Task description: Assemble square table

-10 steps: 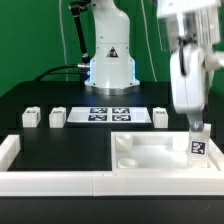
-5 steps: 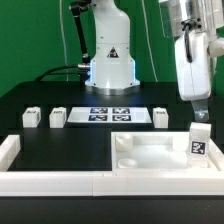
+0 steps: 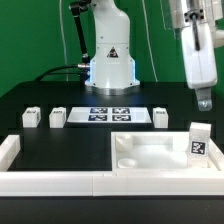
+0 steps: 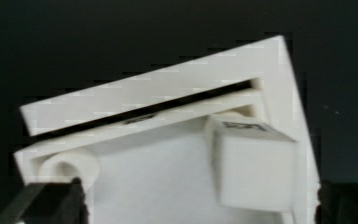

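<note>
The white square panel (image 3: pixel 150 152) lies at the front of the exterior view's right, with a round socket (image 3: pixel 128 160) showing at its near corner. One white tagged leg (image 3: pixel 199 141) stands upright at the panel's right corner. My gripper (image 3: pixel 204 102) hangs open and empty above that leg, apart from it. Three more legs (image 3: pixel 31 117) (image 3: pixel 57 117) (image 3: pixel 161 117) stand on the black table behind. In the wrist view the panel (image 4: pixel 149 115) and the standing leg (image 4: pixel 265 165) lie below my gripper (image 4: pixel 202 212), whose fingers (image 4: pixel 51 200) are spread wide.
The marker board (image 3: pixel 108 113) lies flat in front of the robot base (image 3: pixel 110 60). Long low white rails (image 3: pixel 55 181) border the table's front and the exterior view's left (image 3: pixel 8 150).
My gripper has let go of the leg at the panel's right corner and risen straight up. The leg stays standing there.
</note>
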